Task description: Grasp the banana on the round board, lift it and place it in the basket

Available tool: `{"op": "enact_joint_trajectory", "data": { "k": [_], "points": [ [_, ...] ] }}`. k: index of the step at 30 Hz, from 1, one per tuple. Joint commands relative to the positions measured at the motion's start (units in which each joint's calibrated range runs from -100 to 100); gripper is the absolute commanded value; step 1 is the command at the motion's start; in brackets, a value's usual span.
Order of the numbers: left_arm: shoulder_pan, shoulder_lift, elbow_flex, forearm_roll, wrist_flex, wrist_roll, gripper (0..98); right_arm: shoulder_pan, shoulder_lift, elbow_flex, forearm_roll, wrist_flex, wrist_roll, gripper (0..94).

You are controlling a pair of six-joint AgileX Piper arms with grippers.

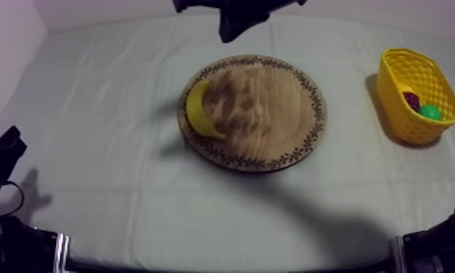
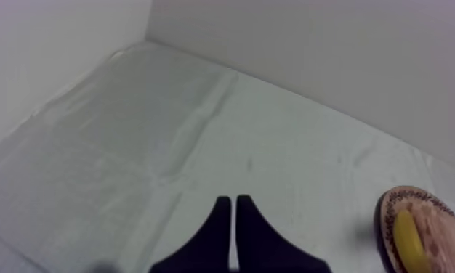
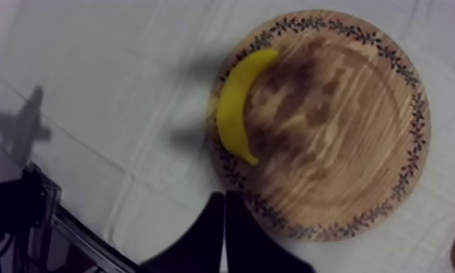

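Covering the bench (image 1: 92, 210) is a grey-white cloth (image 1: 114, 87), with a round wooden board (image 1: 274, 109) near its middle. A yellow basket (image 1: 396, 109) stands at the right side, well apart from the board. The banana (image 1: 200, 109) lies on the board's left edge, curved along the patterned rim and partly over it. Inside the basket rest a green fruit (image 1: 430, 112) and a dark reddish fruit (image 1: 412, 99); their kind cannot be told. The right end effector (image 3: 223, 210) hangs above the board's rim, near the banana, its two fingers pressed together on nothing. The left end effector (image 2: 234, 214), pressed together too, is over bare cloth, apart from the board.
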Motion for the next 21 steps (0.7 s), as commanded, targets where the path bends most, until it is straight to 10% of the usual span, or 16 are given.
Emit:
{"op": "enact_joint_trajectory", "data": {
  "k": [1, 21],
  "points": [
    [0.0, 0.0, 0.0, -0.01, 0.0, 0.0, 0.1, 0.0, 2.7, -7.4, 0.2, 1.0, -0.8, 2.3],
    [0.0, 0.0, 0.0, -0.01, 0.0, 0.0, 0.1, 1.2, 5.5, -6.9, -0.4, 2.4, -5.0, 64.6]
  ]
}}
